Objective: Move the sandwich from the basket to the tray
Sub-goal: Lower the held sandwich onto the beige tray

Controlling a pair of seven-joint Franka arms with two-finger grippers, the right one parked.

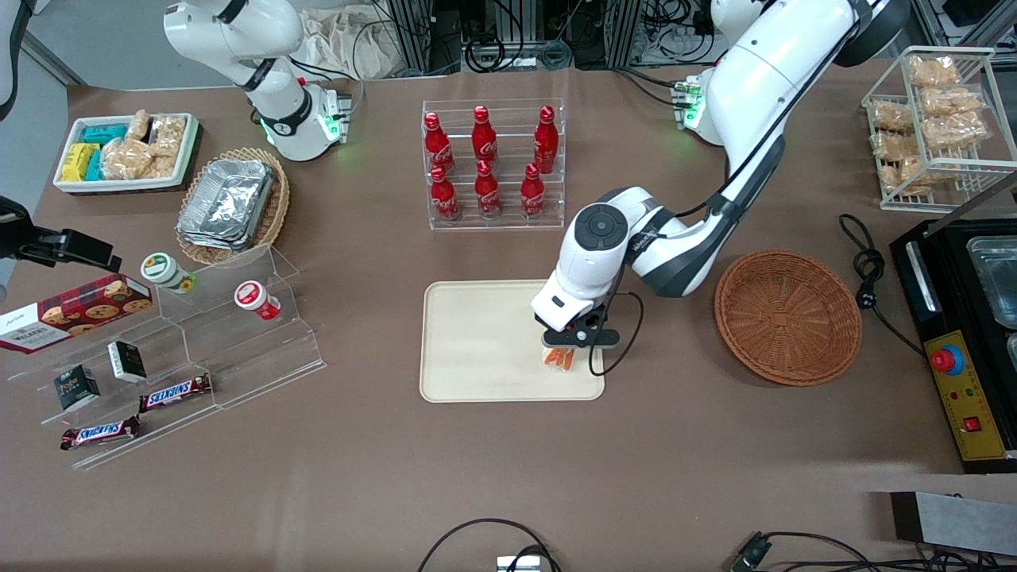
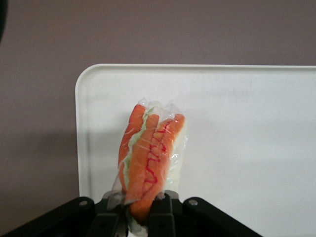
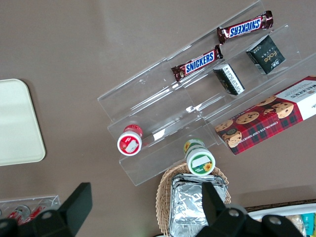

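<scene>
The gripper [image 2: 143, 210] pinches the wrapped sandwich [image 2: 150, 155] over the tray [image 1: 477, 349]. It seems well above the surface. The basket [image 1: 786, 318] sits nearby.

Front camera looks down over the whole table; left wrist camera sits close above the tray [image 1: 477, 342], the gripper [image 1: 568, 343] over it.

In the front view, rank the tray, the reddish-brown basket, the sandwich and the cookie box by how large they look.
1. tray
2. basket, empty
3. cookie box, on the acrylic stand toward the parked arm's end
4. sandwich, held over the tray by the tool and partly hidden by it, so its apparent size is understated.
</scene>
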